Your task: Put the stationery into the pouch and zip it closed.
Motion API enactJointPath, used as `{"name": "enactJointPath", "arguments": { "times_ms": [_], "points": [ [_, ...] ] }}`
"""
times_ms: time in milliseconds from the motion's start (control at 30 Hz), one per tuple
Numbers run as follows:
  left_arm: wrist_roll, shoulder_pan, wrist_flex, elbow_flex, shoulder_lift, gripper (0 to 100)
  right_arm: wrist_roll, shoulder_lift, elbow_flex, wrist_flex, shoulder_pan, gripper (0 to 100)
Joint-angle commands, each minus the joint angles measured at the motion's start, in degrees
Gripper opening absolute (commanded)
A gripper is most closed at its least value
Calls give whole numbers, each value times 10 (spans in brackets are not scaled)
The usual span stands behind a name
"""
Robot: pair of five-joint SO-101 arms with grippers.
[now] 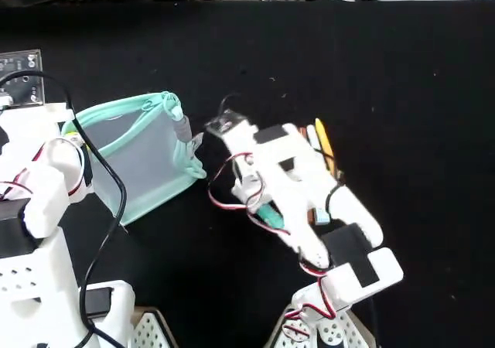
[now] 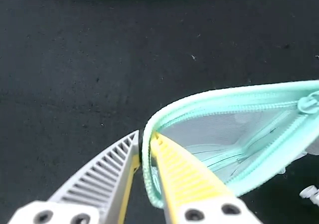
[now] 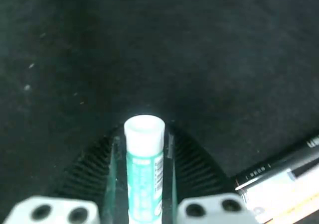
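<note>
Left claw [image 2: 144,145]: closed tight on the rim of the pouch, with the yellow finger inside the mouth and the pale ribbed finger outside against the fabric.
Right claw [image 3: 144,132]: its two dark ribbed fingers are closed part-way around a glue stick, one on each side, above bare table.
Glue stick [image 3: 143,176]: a teal and white tube with a white cap, lying lengthwise between the right claw's fingers, cap end poking just past the fingertips.
Pouch [image 1: 143,158]: mint green with see-through mesh sides, on the left half of the table, its left corner at the left arm [image 1: 39,201]. The zip is undone and the mouth gapes open.
Zip pull [image 1: 182,128]: grey, at the right end of the pouch, near the right arm.
Right arm [image 1: 298,189]: white, reaching over the middle of the table just right of the pouch.
Black pen [image 3: 284,165]: lying on the table close beside the right claw.
Yellow pencil [image 1: 323,143]: on the table on the far right side of the right arm, partly hidden by it.
Table [image 1: 402,85]: covered in black cloth.
</note>
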Motion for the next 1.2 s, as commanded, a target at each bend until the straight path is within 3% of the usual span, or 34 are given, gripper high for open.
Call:
{"name": "enactJointPath", "arguments": {
  "times_ms": [0,133,433,567,667,933,1033,1167],
  "points": [
    [4,-7,4,52,17,33,30,-8,0,17,-10,95],
    [4,-7,4,52,17,33,68,23,0,19,-18,187],
    [3,-7,-36,91,12,33,71,44,-12,16,-18,140],
    [3,-7,-33,89,12,33,53,42,-11,-14,-16,9],
    [3,-7,-33,88,12,33,36,12,-7,-17,-16,11],
    [3,-7,-34,91,12,33,33,-345,99,-13,34,12],
    [3,-7,-35,92,12,33,26,-494,107,16,24,12],
    [3,-7,-35,92,12,33,-41,-634,68,10,-20,12]
  ]
}}
